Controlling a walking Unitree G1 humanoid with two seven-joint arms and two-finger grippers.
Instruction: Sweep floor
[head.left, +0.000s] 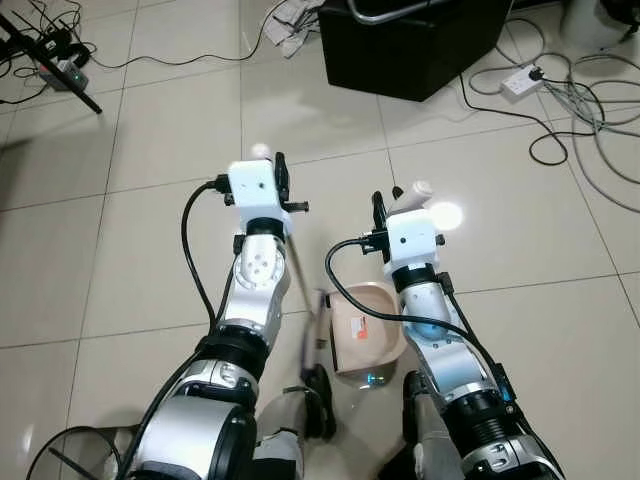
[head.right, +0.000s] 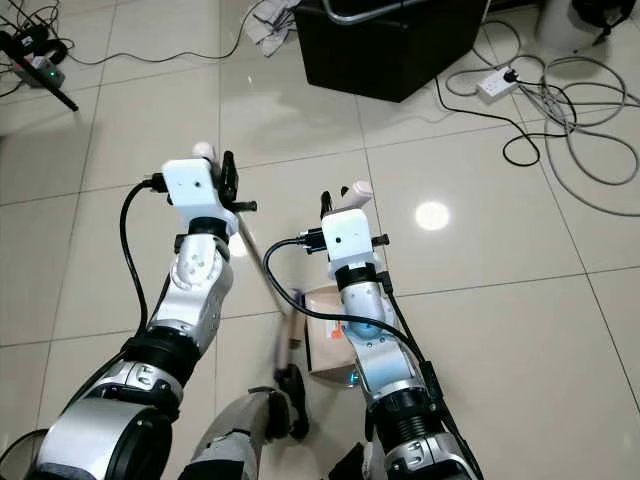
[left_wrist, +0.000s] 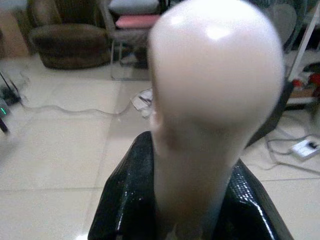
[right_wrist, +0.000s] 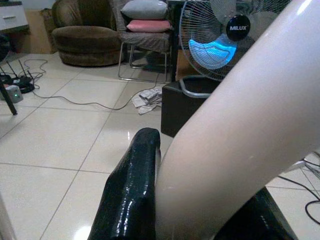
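Note:
My left gripper (head.left: 272, 165) is shut on the pale rounded top of a broom handle (left_wrist: 215, 95), held out in front of me. The broom's stick (head.left: 301, 275) slants down to a dark brush head (head.left: 318, 392) on the tiles between my arms. My right gripper (head.left: 398, 200) is shut on the cream handle (right_wrist: 235, 135) of a beige dustpan (head.left: 362, 328), which hangs low beside the brush. Black fingers (right_wrist: 131, 195) press against that handle. A crumpled white wad (head.left: 290, 25) lies on the floor ahead, next to a black box.
A black box (head.left: 410, 45) stands ahead, with a fan (right_wrist: 226, 37) behind it. Cables (head.left: 590, 115) and a power strip (head.left: 521, 82) lie on the floor at right. A tripod leg (head.left: 50, 62) and another strip are at far left. An armchair (right_wrist: 85, 45) stands further off.

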